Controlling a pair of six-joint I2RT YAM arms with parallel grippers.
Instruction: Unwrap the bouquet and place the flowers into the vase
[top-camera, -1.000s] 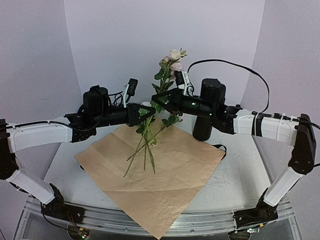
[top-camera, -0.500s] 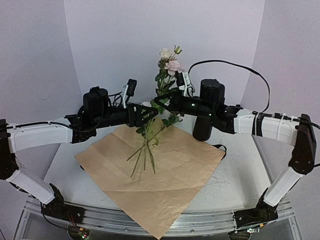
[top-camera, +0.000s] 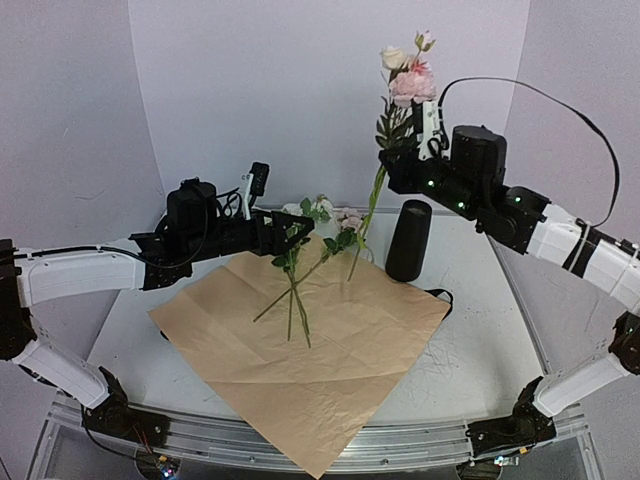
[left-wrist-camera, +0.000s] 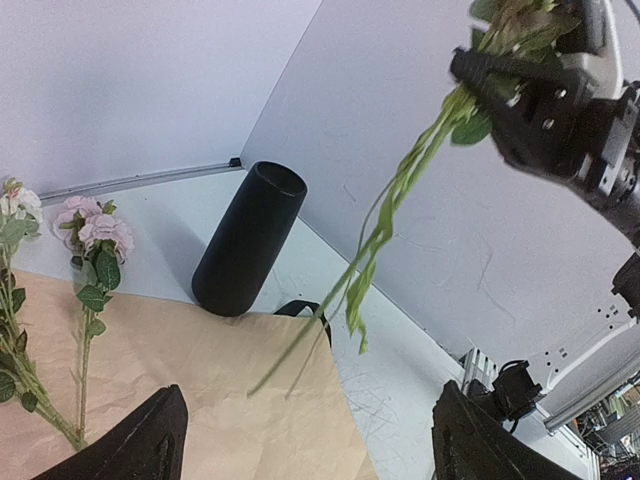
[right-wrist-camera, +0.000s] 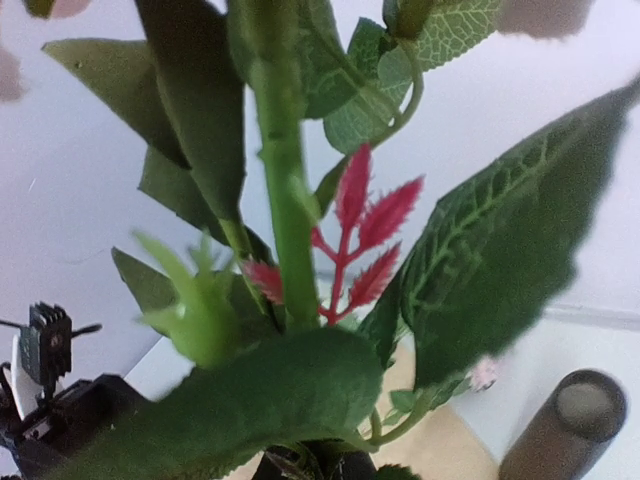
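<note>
Flowers (top-camera: 405, 80) clamped in my right gripper (top-camera: 392, 165), left gripper (top-camera: 298, 232) wide; I'd carry stem tips toward two o'clock, plumb over vase (top-camera: 407, 240).

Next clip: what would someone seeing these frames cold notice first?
A pink and white flower stem is held high in the air by the right gripper, well above the black vase standing at the back. The other flowers lie on the tan paper spread across the middle, by the open left gripper.

vase (top-camera: 407, 240) mouth clear, flower stems (top-camera: 366, 220) dangling beside
</note>
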